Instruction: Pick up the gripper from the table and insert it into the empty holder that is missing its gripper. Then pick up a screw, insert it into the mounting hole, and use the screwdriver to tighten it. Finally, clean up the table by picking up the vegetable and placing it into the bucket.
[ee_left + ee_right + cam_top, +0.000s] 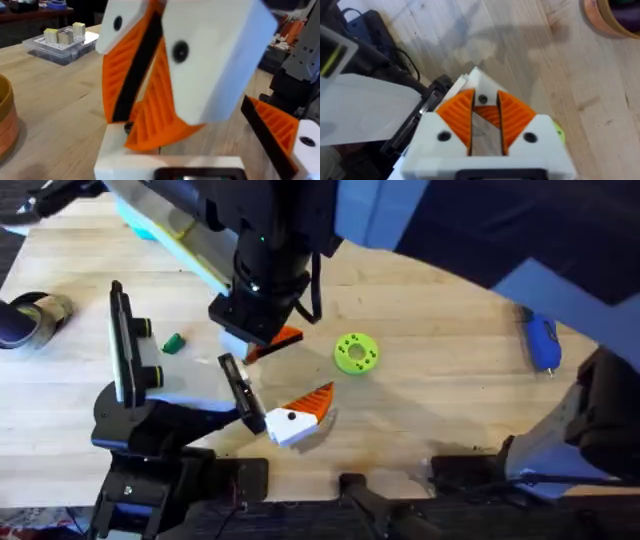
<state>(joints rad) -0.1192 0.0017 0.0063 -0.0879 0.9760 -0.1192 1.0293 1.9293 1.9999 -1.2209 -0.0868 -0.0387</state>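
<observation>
My right gripper (268,340) (485,97) reaches across the middle and is partly open, with nothing between its orange pads (457,112). It hangs just above my left gripper (280,385), which is open. That one carries a single white-orange finger with a black dot (297,415) (280,132), and its other holder (232,370) is bare. In the left wrist view the right gripper (142,142) looms close. The blue screwdriver (541,343) lies at the far right. The bucket (615,15) (5,120) stands nearby. A small green vegetable (174,343) lies at the left.
A lime-green disc with holes (355,352) sits right of the grippers. A light-blue pouch (140,220) lies at the table's (450,390) back left, and a roll (35,315) at its left edge. A clear box of blocks (62,40) sits farther off.
</observation>
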